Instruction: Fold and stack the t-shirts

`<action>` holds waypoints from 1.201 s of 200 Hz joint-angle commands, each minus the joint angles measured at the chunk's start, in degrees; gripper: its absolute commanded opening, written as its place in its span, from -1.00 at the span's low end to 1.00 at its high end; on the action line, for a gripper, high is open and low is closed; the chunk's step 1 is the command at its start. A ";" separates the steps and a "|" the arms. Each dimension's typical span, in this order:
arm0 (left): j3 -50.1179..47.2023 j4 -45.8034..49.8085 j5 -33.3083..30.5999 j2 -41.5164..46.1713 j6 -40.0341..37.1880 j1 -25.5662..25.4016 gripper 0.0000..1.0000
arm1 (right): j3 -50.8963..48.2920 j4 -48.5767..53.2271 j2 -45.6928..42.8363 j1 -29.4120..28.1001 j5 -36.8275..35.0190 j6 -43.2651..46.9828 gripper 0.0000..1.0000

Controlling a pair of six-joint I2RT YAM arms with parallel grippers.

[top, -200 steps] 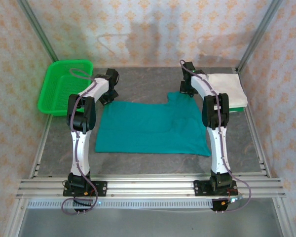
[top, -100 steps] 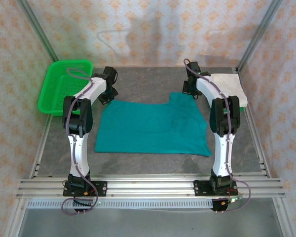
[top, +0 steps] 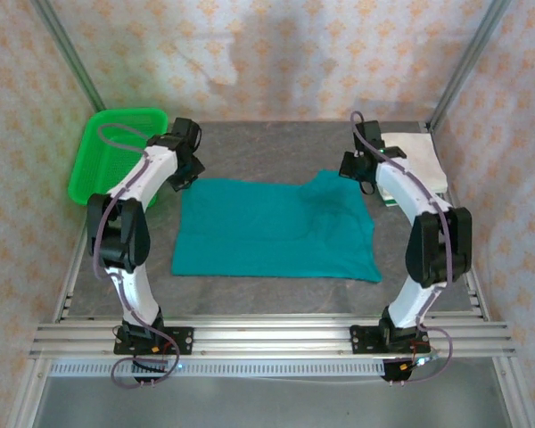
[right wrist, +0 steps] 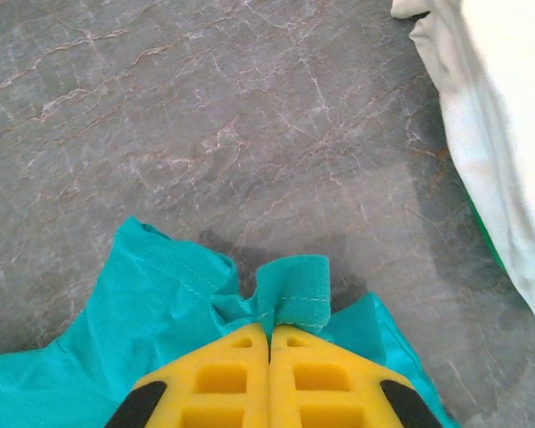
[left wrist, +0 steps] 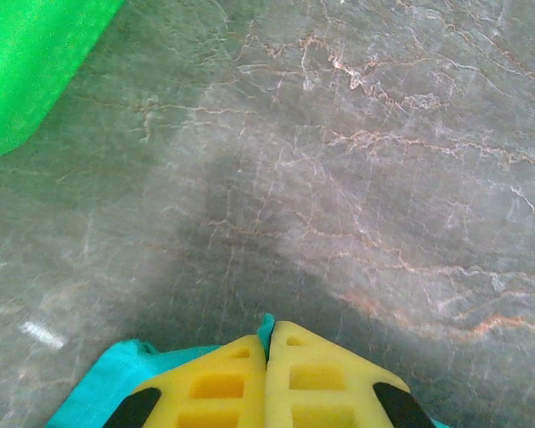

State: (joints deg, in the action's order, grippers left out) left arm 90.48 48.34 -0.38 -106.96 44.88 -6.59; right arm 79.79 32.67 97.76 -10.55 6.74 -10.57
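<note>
Hiding t-shirt point(right wrist: 160, 299) hem: right gripper point(right wrist: 269, 335)

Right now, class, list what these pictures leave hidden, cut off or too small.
Teal shirt: left wrist view, mostly behind the left tool and past the bottom edge.
White pile: right wrist view, cut off at the right edge; layers uncountable.
Basket: top view, left arm crosses its right side.

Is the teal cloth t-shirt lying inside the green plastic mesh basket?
No, the teal cloth t-shirt is held partly lifted off the grey marbled table, apart from the green plastic mesh basket.
</note>
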 commanded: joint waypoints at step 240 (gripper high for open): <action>-21.66 2.26 1.09 21.30 -1.11 0.00 -1.00 | -24.45 15.70 -39.96 -6.40 2.11 -12.16 -1.00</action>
State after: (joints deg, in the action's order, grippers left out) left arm 70.30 48.69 0.93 -87.83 44.47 -6.63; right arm 56.97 45.41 60.01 -16.47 8.45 -20.10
